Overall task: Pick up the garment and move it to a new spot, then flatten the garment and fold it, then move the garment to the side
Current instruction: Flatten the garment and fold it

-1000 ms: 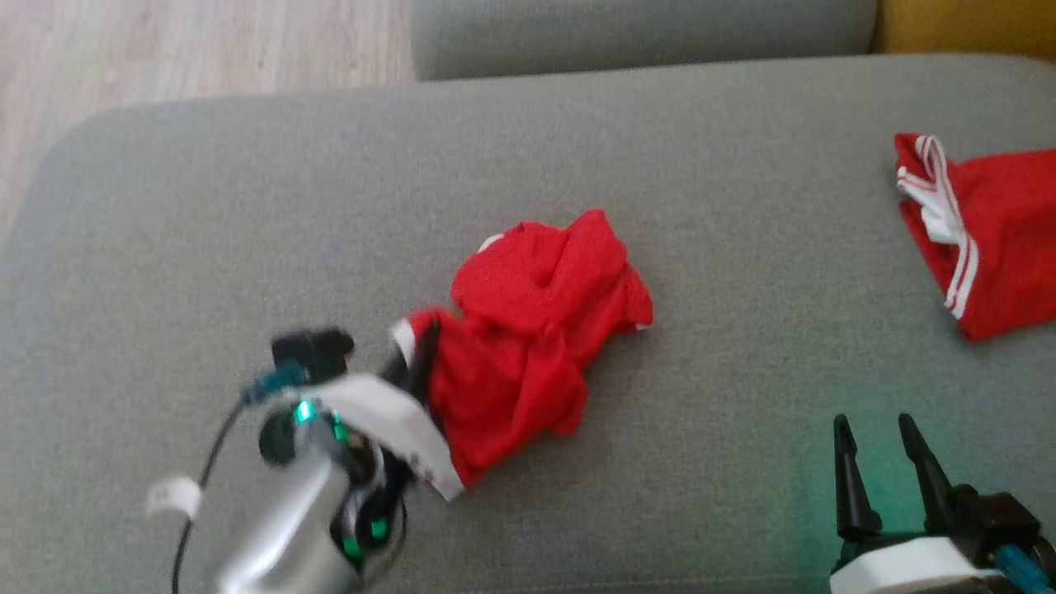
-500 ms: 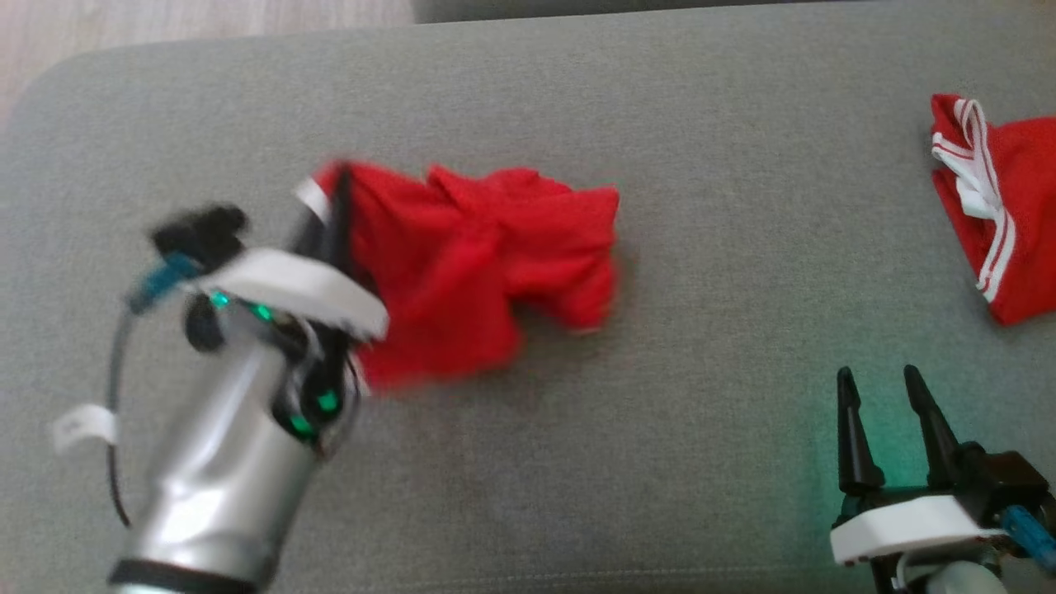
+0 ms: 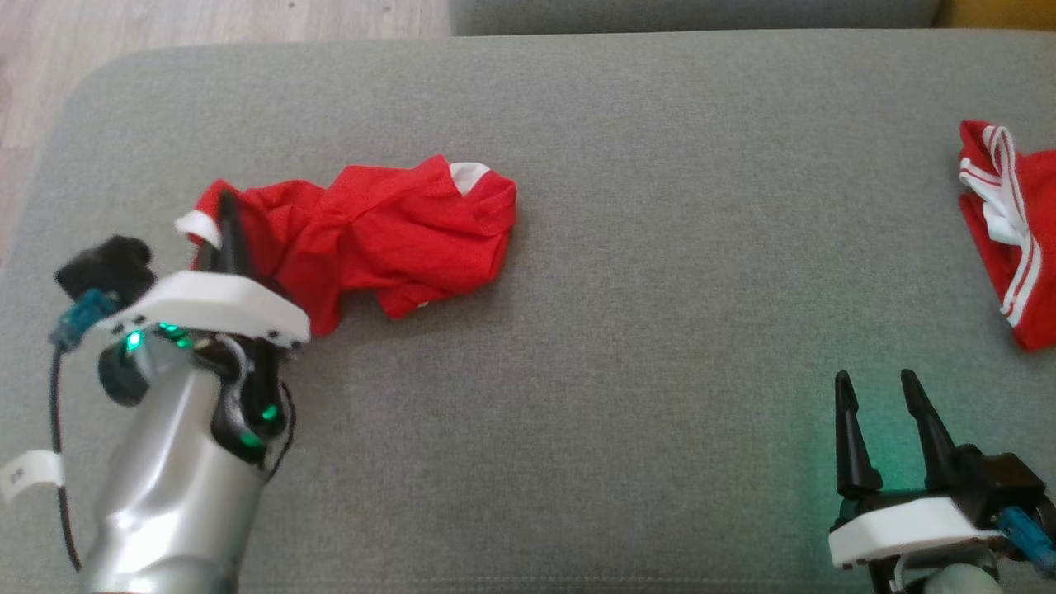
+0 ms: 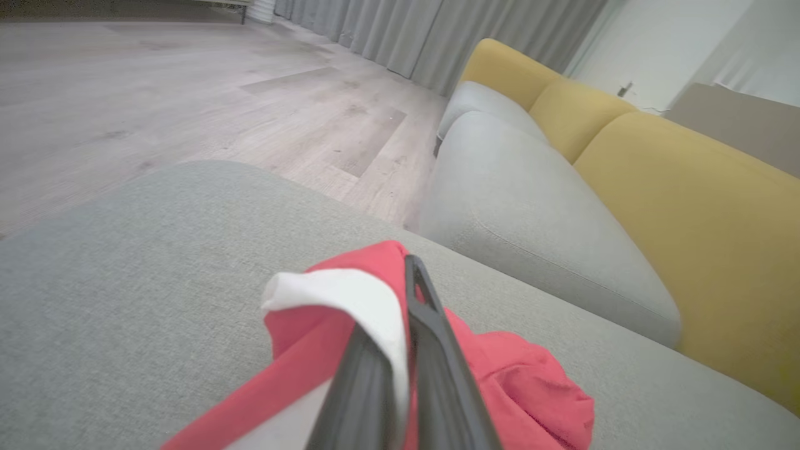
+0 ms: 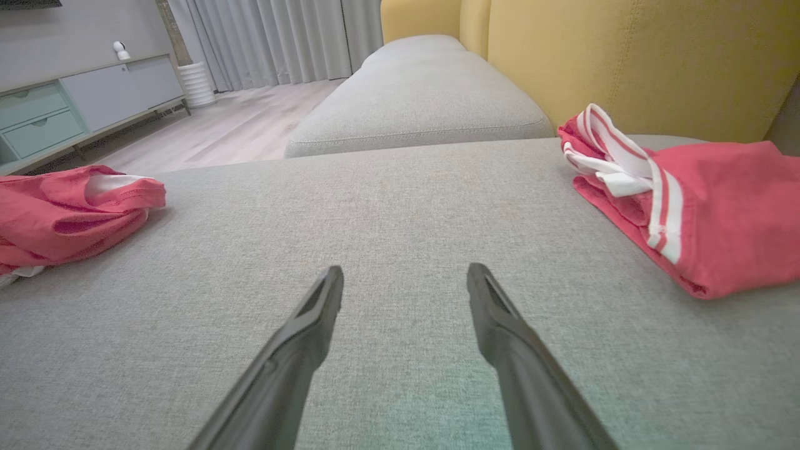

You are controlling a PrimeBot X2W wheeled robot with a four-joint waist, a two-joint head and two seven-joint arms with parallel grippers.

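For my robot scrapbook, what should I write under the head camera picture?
Left claw pinches the red garment on the gray couch; right claw hangs open.

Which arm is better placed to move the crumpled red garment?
Left, probably. The left gripper is shut on the white-trimmed edge of the crumpled garment, while the right gripper stands open, apart from it, nearer the striped red garment.

This is a home living room: a grey sofa seat (image 3: 660, 247) with yellow backs (image 4: 687, 206) and a red garment (image 3: 371, 239) lying on it, a pale wood floor (image 4: 156, 94), long grey curtains (image 5: 275, 37) at the far wall, and a low sideboard (image 5: 81, 100) with drawers.
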